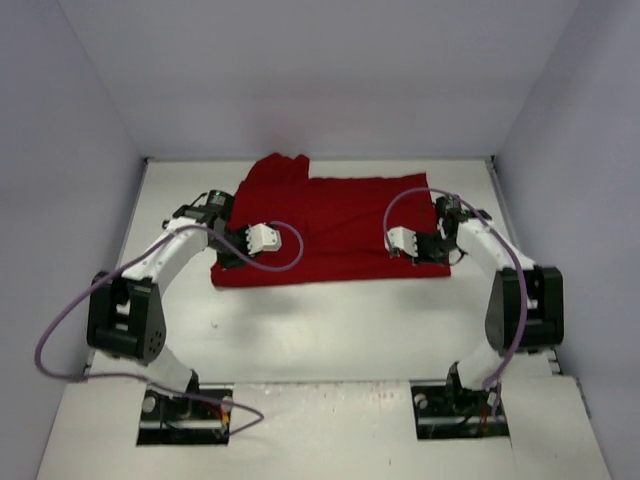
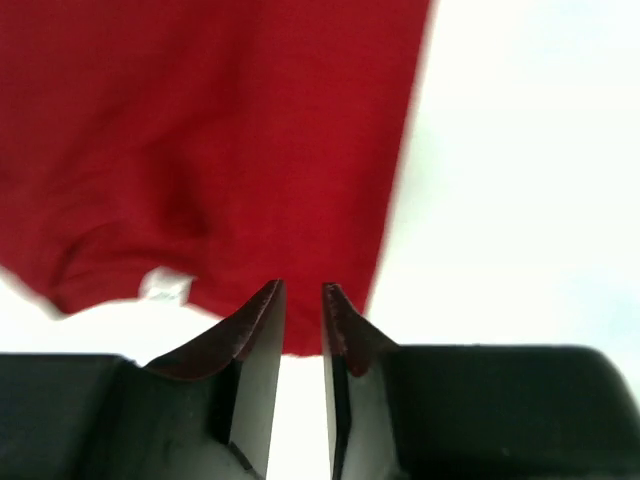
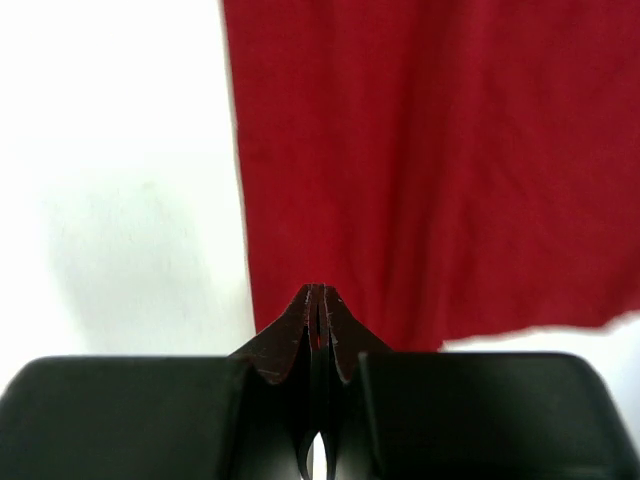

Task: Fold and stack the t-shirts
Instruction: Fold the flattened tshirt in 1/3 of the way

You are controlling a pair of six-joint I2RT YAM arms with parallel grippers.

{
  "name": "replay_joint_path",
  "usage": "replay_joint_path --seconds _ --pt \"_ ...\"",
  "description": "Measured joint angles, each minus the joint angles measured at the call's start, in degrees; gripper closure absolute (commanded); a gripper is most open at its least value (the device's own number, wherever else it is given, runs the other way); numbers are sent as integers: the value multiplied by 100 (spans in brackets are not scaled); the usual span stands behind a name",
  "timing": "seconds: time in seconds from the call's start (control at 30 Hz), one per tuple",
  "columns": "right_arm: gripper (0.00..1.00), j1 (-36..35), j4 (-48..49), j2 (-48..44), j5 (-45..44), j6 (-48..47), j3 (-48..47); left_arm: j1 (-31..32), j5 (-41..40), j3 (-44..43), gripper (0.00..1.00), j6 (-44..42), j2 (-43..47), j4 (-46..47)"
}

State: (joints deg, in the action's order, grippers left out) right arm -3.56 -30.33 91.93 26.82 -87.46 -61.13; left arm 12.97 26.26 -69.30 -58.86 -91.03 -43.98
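Observation:
The dark red t-shirt (image 1: 340,215) lies spread flat on the white table (image 1: 330,330), a bunched sleeve at its far left. My left gripper (image 1: 225,258) is low over the shirt's near left corner. In the left wrist view its jaws (image 2: 302,290) stand a narrow gap apart, with the shirt's (image 2: 200,130) hem edge and bare table showing between them. My right gripper (image 1: 438,255) is at the near right corner. In the right wrist view it (image 3: 318,290) is shut at the shirt's (image 3: 430,150) edge, no cloth showing between the pads.
White walls close the table in at the back and both sides. Both arms' purple cables (image 1: 285,250) loop over the shirt. A small white label (image 2: 165,287) shows at the shirt's hem.

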Motion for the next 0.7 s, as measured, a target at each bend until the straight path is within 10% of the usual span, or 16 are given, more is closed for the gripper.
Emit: replay_joint_path --seconds 0.7 --pt "100 -297 200 1297 -751 51 -419 252 -829 -228 85 -546 -1530 754"
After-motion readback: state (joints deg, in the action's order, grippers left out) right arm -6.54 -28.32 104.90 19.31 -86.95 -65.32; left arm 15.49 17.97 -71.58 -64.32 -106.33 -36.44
